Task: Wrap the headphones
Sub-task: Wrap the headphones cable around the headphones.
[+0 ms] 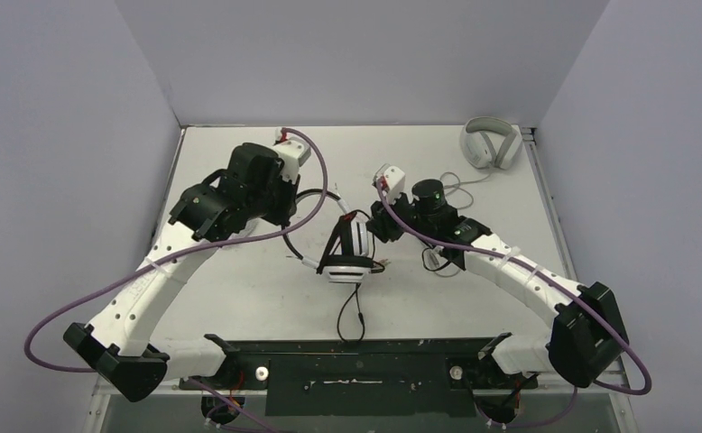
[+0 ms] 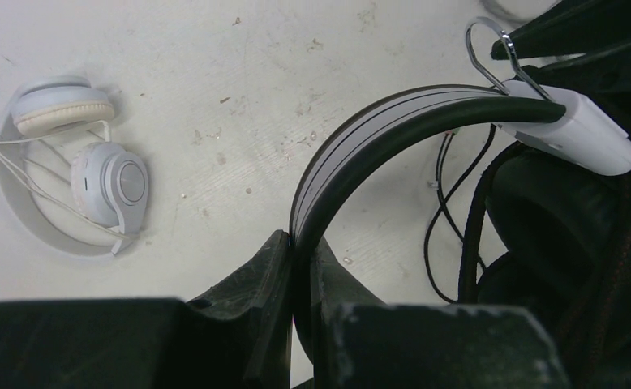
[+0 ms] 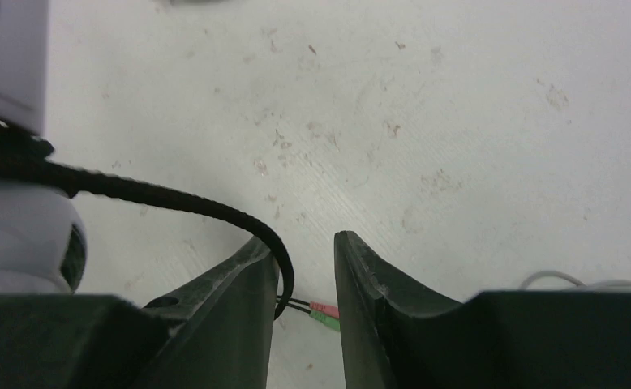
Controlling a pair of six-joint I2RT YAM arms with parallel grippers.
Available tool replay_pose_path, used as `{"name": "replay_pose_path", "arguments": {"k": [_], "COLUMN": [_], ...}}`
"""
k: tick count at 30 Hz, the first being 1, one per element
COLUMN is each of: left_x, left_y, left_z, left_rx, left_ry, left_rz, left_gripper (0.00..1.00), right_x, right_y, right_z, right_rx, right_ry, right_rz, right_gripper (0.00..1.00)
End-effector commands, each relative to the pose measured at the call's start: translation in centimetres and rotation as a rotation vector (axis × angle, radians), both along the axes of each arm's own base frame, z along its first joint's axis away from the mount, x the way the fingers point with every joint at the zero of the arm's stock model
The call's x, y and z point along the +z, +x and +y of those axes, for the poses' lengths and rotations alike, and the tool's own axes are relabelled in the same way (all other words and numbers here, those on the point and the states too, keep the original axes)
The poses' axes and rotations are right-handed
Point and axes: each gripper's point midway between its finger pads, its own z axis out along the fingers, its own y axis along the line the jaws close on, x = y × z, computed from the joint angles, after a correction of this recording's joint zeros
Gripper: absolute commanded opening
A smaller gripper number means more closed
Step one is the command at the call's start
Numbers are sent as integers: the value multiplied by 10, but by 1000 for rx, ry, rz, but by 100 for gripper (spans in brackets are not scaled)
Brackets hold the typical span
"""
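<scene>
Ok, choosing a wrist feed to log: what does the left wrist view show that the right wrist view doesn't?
Left wrist only: the white on-ear pair, and the left claw shut on the band of the black-and-white headset. Right wrist only: the right claw open, pink and green plugs beneath. Both: the headset's black cable and the table.

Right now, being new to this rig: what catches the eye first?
The large black-and-white wired headset hangs in the air mid-scene, its headband clamped in the left gripper. Its black braided cable curls against one finger of the open right gripper. A light grey over-ear pair lies at the far right corner.
</scene>
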Motion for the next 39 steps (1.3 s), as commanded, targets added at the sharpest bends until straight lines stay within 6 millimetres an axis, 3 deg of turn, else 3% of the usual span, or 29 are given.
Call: {"name": "replay_pose_path", "arguments": {"k": [1,7,10,19,27,39], "left_x": [65,90,105,155,200,243], "left_y": [-3,-6,-8,-8,-6,4], "left_z": [-18,-28,-34,-47,-60,-60], "left_rx": [1,7,2,15,4,32], "left_ry": [-248,-358,-426,-643,-836,-1011], "left_rz": [-43,-32,-35,-31,-46,-78], "left_gripper": [0,0,0,0,0,0], "right_x": [50,70,69,57,49,38], "right_y": [8,2,4,1,-14,-34], "right_z": [8,-3,-4,2,11,39], "right_rx": [10,8,12,50,107,198], "right_ry": [228,447,475,528,591,632], "right_rz": [-141,-199,-197,-180,-170,-157], "right_gripper": [32,45,47,48,45,40]}}
